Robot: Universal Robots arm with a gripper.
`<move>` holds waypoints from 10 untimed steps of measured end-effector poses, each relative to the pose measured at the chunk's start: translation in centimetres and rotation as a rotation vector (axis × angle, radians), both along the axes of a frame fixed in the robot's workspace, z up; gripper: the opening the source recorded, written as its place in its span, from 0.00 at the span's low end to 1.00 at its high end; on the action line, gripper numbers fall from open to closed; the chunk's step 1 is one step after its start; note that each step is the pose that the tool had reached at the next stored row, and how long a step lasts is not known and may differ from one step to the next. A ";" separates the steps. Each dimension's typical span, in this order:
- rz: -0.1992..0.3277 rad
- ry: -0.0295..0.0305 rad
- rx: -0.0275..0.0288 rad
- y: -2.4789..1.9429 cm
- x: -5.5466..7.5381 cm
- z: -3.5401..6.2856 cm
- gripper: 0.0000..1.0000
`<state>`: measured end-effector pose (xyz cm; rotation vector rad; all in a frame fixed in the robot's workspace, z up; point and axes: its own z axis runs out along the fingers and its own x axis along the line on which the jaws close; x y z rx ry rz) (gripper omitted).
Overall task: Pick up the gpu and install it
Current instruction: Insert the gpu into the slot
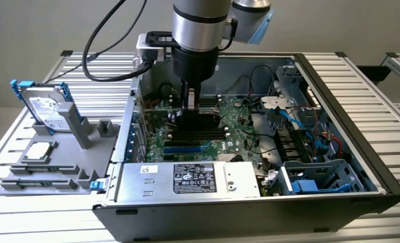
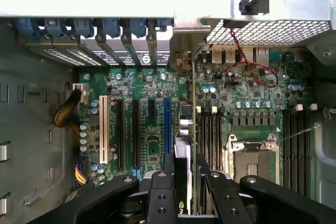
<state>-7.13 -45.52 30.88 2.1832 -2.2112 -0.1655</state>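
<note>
The hand (image 2: 186, 163) is clamped on the gpu (image 2: 184, 127), which hangs edge-down inside the case (image 1: 361, 152), just above the motherboard (image 2: 147, 135). I'd want the card dead upright, squared over the blue slot (image 2: 167, 124), bracket toward the case's rear wall, then pressed evenly

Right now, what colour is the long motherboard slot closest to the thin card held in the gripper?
Black. The long plastic slot shows best in the exterior view.
</note>
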 end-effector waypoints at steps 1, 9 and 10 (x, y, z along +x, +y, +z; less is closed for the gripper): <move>0.000 0.0067 -0.0052 0.00 0.1 0.01 0.27; 0.007 0.0516 -0.0556 0.03 0.4 0.00 0.27; 0.006 0.0536 -0.0663 0.06 0.4 0.00 0.27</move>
